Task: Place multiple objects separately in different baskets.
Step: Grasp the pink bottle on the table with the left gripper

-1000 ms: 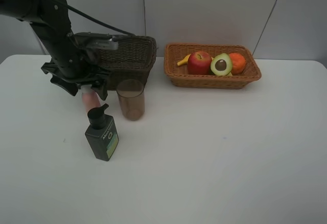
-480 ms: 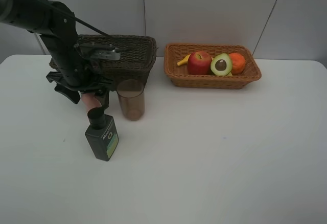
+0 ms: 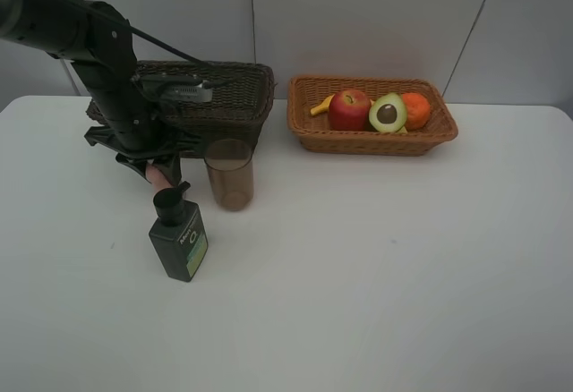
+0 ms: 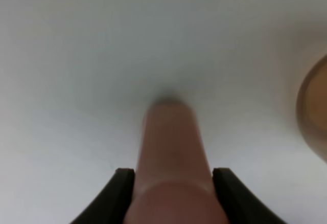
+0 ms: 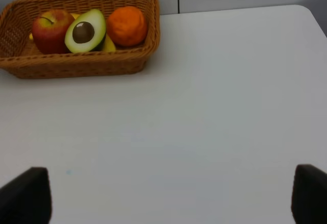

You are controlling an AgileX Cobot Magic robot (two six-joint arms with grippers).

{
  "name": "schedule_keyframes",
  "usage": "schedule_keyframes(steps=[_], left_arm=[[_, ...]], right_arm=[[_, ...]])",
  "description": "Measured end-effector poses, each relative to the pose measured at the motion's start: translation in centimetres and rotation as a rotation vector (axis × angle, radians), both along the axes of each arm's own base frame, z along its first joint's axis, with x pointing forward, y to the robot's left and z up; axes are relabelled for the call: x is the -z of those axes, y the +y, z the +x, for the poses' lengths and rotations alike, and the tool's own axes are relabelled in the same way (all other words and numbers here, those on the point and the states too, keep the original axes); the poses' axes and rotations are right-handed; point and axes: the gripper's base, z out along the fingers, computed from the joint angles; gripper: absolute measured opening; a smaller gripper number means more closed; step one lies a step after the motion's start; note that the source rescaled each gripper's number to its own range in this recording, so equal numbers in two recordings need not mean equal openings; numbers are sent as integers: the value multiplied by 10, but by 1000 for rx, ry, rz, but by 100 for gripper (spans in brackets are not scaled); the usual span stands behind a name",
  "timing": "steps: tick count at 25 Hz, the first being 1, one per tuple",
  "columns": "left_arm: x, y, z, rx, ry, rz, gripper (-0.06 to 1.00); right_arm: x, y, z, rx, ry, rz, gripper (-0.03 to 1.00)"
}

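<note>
- The dark green pump bottle [image 3: 179, 238] stands upright on the white table [image 3: 376, 285], nearest the viewer. Its pump head sits just beside the left gripper [image 3: 154, 166]. A sideways pull or a shallow lift can catch the pump head and topple the bottle.
- The left gripper is clamped on the small pink bottle [image 4: 172, 168], with one finger [image 4: 121, 193] pressed against each side. The bottle sits between the pump bottle and the dark brown basket [image 3: 224, 97], low at the table. Whether its base is clear of the surface cannot be told. The body looks smooth and rounded, so a light squeeze can let it slip or swing on the way up.
- The translucent cup [image 3: 230, 174] stands upright just beside the gripper, in front of the dark brown basket. A direct path to that basket can brush the cup, which is likely light and easy to tip.
- The dark brown basket has a deep wall, and its contents are hidden. Insufficient lift can drive the bottle into the rim.
- The right gripper [image 5: 163, 198] hangs wide open and empty over bare table and poses little hazard.
- The light tan basket [image 3: 372, 141], well apart, holds the apple [image 3: 350, 108], avocado [image 3: 388, 113], orange [image 3: 415, 108] and banana [image 3: 320, 106]. Dropping the bottle there would mix the groups.
</note>
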Motion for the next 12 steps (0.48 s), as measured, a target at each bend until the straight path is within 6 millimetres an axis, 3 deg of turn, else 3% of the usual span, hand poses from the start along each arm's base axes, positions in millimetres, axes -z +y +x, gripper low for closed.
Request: schedule_keyframes(steps=[12], left_arm=[[0,-2,0,-16,6,-20,43]], right_arm=[[0,0,0,0,0,0,100]])
